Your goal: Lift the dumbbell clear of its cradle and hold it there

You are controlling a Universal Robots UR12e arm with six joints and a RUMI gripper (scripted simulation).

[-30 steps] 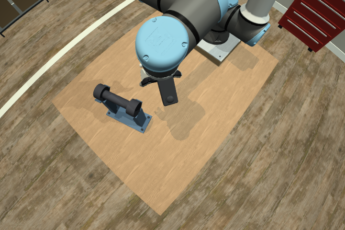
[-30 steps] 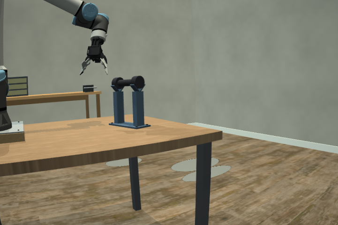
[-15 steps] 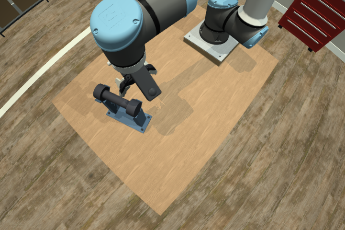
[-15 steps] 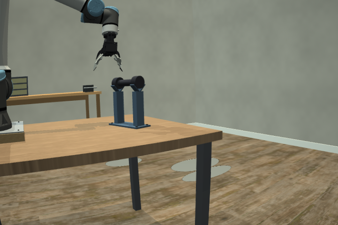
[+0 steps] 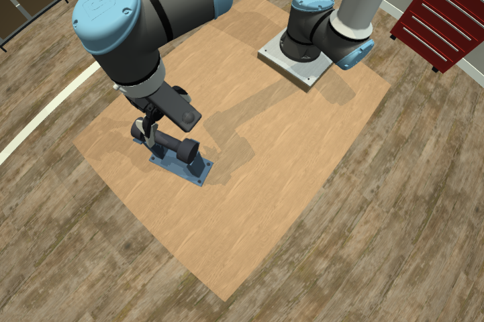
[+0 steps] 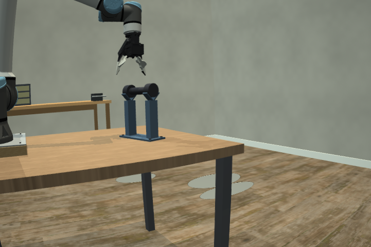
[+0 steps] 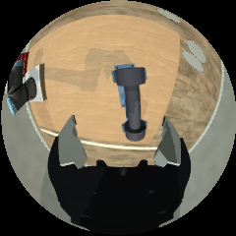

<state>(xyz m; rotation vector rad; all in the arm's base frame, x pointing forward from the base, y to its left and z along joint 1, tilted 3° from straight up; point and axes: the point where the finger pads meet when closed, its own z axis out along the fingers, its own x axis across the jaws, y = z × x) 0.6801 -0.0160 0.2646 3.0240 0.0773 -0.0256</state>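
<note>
Spread wide and holding nothing, the claw [image 6: 130, 69] hangs above the dumbbell [image 6: 140, 90], well clear of it and nearer the dumbbell's left-hand weight in the exterior view than its middle. From the wrist view the two pale fingers frame the bar from above, with the handle running away from the camera between them.

Below, the dumbbell lies level in the V-notches of the blue cradle [image 6: 151, 119], whose two posts rise from a base plate bolted flat on the worktop [image 6: 74, 157]. Beyond the cradle, a red drawer cabinet [image 5: 444, 30] stands off the worktop by the wall.

The likeliest trouble, in my judgement, is a descent off-centre: a finger could land on a weight or on a cradle notch instead of straddling the handle. A grip taken near one weight could also let the bar tip as it leaves the cradle, dragging the low end against a post.
</note>
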